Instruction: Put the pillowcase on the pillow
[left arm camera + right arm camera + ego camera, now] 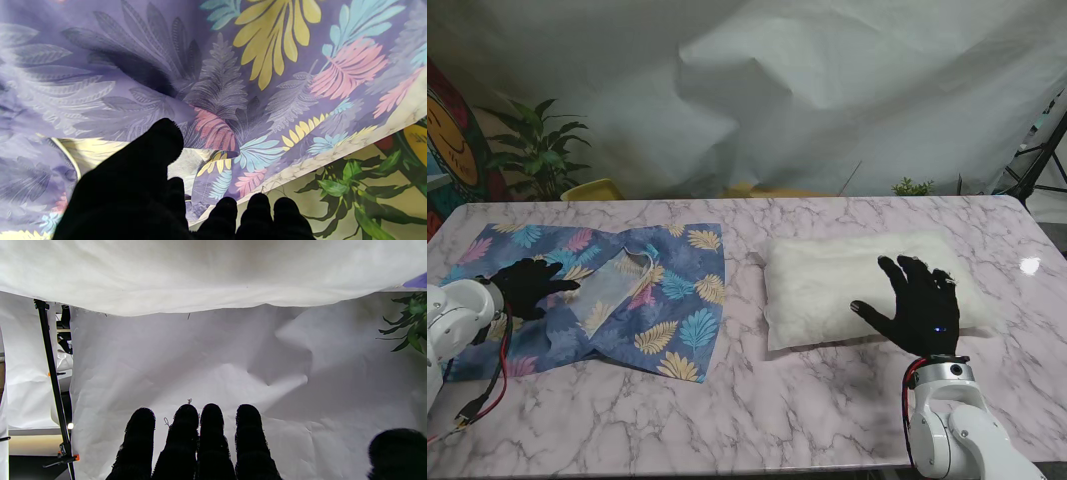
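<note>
Stand view is showing a marble-patterned counter (827,400) carrying two task items: a blue leaf-print pillowcase (667,300) is lying crumpled on the left half, and a white pillow (827,280) is lying flat on the right half, the two near each other but apart, with bare counter showing between them. Left hand (527,287), in a black glove, is hovering over the left part of the pillowcase, its fingers pointing toward the fabric's opened fold, where the paler inner side is showing. Left wrist view is showing the thumb (156,143) held above the pillowcase (233,83) and the other fingertips (260,206) side by side; no fabric is being pinched. Right hand (917,305), also black-gloved, is hovering over or resting on the near right part of the pillow, fingers spread and extended, grasping nothing; contact with the pillow cannot be confirmed. Right wrist view is showing four fingertips (213,420) straight and parallel, thumb (397,450) held well apart, with the white backdrop sheet beyond. White backdrop sheet (807,90) is hanging behind the counter; a green plant (539,150) is standing at the far left corner
</note>
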Available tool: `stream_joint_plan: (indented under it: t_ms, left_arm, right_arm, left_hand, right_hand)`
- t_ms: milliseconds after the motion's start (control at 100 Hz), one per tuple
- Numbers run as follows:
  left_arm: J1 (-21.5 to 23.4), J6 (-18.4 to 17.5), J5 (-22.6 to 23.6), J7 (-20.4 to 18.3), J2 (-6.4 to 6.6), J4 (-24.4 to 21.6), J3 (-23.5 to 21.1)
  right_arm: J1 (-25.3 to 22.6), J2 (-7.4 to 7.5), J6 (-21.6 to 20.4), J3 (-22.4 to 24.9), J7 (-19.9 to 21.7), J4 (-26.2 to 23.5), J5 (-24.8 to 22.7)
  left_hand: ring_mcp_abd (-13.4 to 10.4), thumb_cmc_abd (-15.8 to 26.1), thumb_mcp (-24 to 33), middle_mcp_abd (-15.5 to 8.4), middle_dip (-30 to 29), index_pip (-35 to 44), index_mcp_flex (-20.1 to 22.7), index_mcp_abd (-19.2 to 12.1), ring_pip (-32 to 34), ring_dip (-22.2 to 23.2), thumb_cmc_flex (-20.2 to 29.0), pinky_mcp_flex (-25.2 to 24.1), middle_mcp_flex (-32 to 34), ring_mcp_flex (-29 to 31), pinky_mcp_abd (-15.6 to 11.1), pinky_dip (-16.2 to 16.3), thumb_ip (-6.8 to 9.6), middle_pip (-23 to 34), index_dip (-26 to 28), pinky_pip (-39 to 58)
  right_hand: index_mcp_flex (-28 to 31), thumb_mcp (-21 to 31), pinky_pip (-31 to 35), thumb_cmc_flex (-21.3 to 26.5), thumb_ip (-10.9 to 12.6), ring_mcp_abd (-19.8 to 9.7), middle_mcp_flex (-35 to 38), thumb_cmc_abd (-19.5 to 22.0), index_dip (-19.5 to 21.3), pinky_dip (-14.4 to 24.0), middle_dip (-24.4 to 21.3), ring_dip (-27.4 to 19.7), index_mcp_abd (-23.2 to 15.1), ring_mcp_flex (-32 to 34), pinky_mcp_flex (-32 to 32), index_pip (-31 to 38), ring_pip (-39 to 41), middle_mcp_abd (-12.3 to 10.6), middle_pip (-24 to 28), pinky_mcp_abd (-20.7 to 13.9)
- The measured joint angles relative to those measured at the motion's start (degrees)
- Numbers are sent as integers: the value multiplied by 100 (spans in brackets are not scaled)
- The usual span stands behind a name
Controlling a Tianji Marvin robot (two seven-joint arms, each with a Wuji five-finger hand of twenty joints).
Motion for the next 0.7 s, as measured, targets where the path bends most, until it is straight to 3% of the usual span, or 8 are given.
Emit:
stream_joint_plan:
  t_ms: [160, 290, 510, 600, 650, 700]
  left_arm:
    - [-155, -64, 319, 103, 40, 156, 185]
    - [-313, -35, 674, 235, 99, 348, 432]
    - [-737, 237, 686, 1006, 212, 1128, 1115]
    - [-892, 275, 637, 1075, 227, 1383, 1323]
    - [-906, 364, 660, 1189, 238, 1423, 1372]
    - [-921, 584, 740, 1541, 270, 1489, 1508]
  right_arm:
    - [4, 0, -4, -3, 2, 4, 0]
    - [4, 0, -4, -3, 2, 6, 0]
    - [8, 0, -3, -11, 33, 7, 0]
    - [13, 2, -5, -15, 43, 7, -1]
    - [14, 2, -6, -18, 45, 7, -2]
    - [17, 3, -7, -22, 51, 7, -3]
  left_hand:
    - [0, 1, -126, 54, 0, 993, 223, -149, -92, -479, -239, -87, 0, -135, -4, -218, 0, 0, 136, -134]
    - [0, 21, -451, 63, 0, 1125, 180, -150, -108, -676, -357, -91, 0, -139, -4, -469, 0, 0, 40, -191]
    - [0, 26, -452, 121, -52, 1021, -35, 11, -109, -668, -364, -91, -4, -140, -5, -519, -1, 0, -111, -195]
    - [0, 27, -452, 122, -52, 1075, -35, 13, -111, -564, -364, -91, -4, -140, -9, -520, -1, 0, -127, -195]
    - [0, 27, -452, 122, -52, 1344, -35, 13, -111, -439, -364, -91, -4, -140, -25, -512, -1, 0, 58, -195]
    - [0, 30, -452, 122, -53, 1807, -35, 13, -111, -249, -364, -91, -4, -140, -71, -442, -1, 0, 387, -195]
  right_hand:
    - [0, -11, 0, 2, 0, 0, 0, 0, 0, 3, 1, 0, 0, 0, 3, 0, 0, 0, 2, 1]
    - [0, -12, 1, 4, 0, 0, 0, 0, -1, 5, 20, 0, 0, 0, 3, 0, 0, 0, 40, 1]
    - [0, -70, 45, 5, 0, 0, 1, 0, -2, 7, 23, 0, 0, 1, 8, 2, 0, 0, 51, 1]
    - [0, -71, 45, 5, 0, 0, 1, 0, -2, 8, 23, 0, 0, 2, 9, 2, 0, 0, 53, 1]
    - [0, -83, 45, 5, 0, 0, 2, 52, -2, 8, 23, 0, 0, 2, 9, 2, 0, 0, 55, 1]
    - [0, -77, 46, 9, 0, 0, 2, 66, -2, 9, 24, 0, 0, 2, 9, 2, 0, 0, 56, 1]
